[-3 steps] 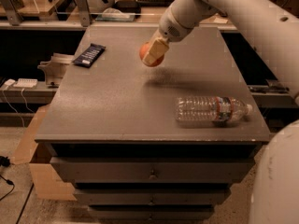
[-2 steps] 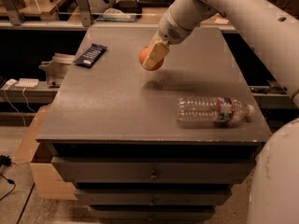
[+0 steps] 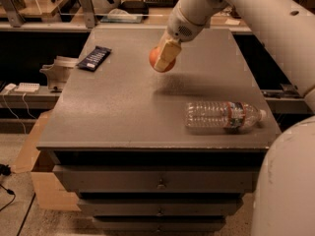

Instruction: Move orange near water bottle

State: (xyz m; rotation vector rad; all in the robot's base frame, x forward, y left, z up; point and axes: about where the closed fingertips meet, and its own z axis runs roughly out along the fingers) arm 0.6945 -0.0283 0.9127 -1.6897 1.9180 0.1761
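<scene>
My gripper (image 3: 163,58) hangs from the white arm coming in from the upper right and is shut on the orange (image 3: 156,58), a round orange fruit held above the grey tabletop (image 3: 123,107), with its shadow on the surface to the right. A cream finger (image 3: 166,55) covers much of the fruit. The water bottle (image 3: 224,115), clear and ribbed with a white cap and a red-and-green label band, lies on its side near the table's right front corner, below and to the right of the orange.
A dark flat packet (image 3: 94,58) lies at the table's left rear. Drawers (image 3: 157,183) run under the front edge. Shelves with clutter (image 3: 118,9) stand behind. A cardboard box (image 3: 42,181) sits on the floor at left. The robot's white body (image 3: 288,181) fills the lower right.
The gripper with the orange has barely moved. The bottle and the dark packet have not moved.
</scene>
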